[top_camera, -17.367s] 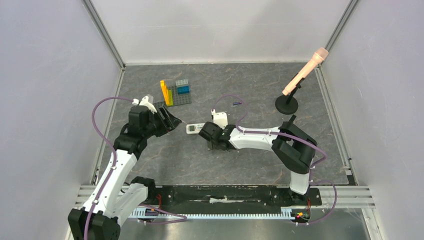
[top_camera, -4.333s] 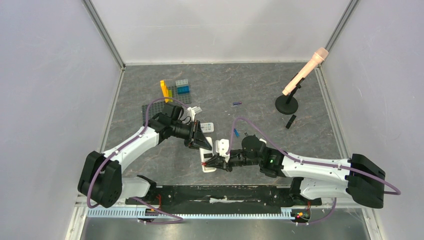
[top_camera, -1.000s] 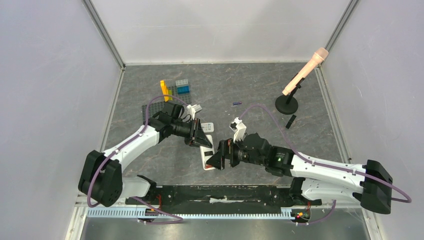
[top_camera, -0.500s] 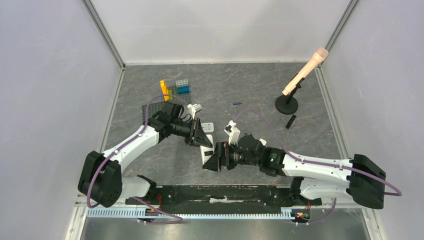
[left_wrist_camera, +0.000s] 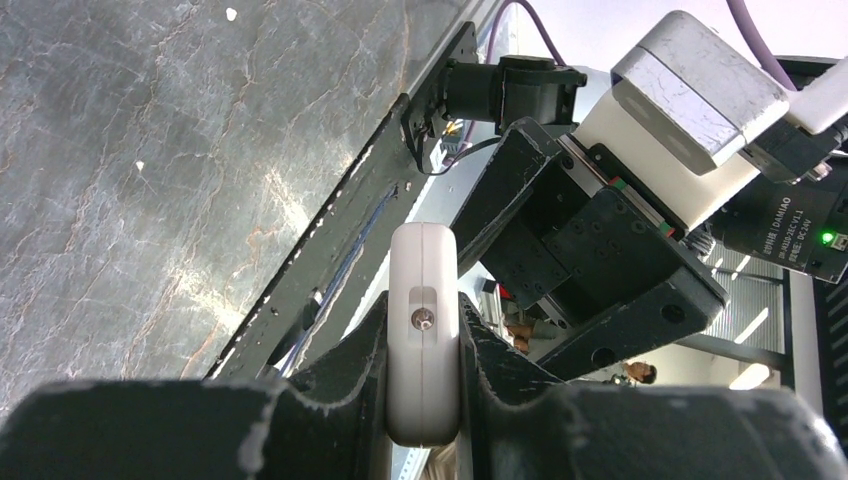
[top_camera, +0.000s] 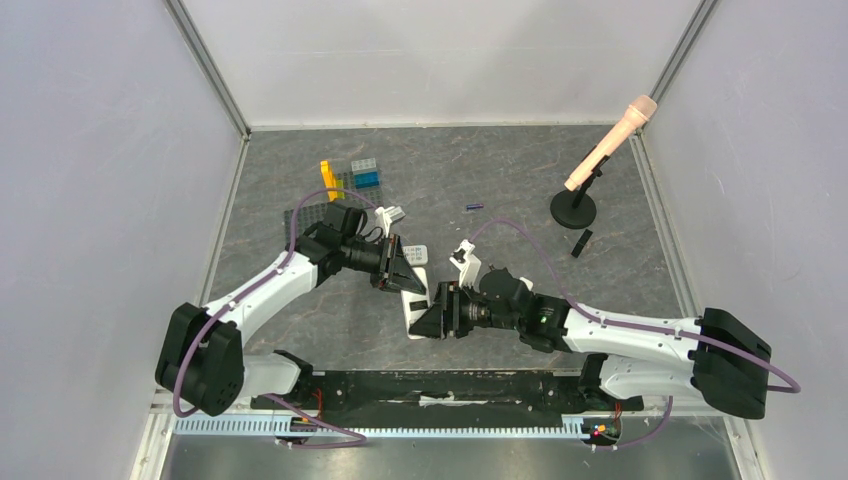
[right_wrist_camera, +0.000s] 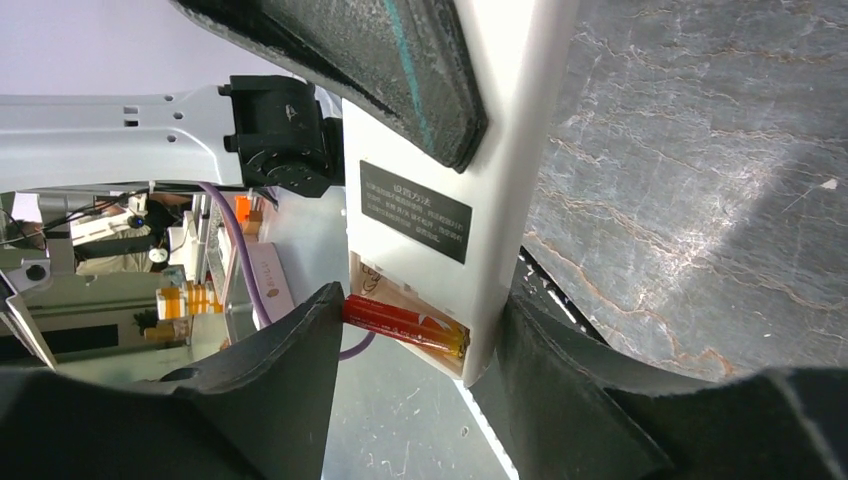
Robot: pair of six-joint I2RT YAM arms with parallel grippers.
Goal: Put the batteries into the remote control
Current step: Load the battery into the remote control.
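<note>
Table (top_camera: 520, 170), grey and marbled, between white walls (top_camera: 440, 60). The left gripper (left_wrist_camera: 424, 335) clamps the remote (left_wrist_camera: 424, 280); the right gripper (right_wrist_camera: 420, 305) straddles its open end, one finger touching the red battery (right_wrist_camera: 400, 321), grip unclear.

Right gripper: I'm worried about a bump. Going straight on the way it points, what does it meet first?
Most likely the remote control, held by the left gripper; its end with the red battery sits within the right gripper.
</note>
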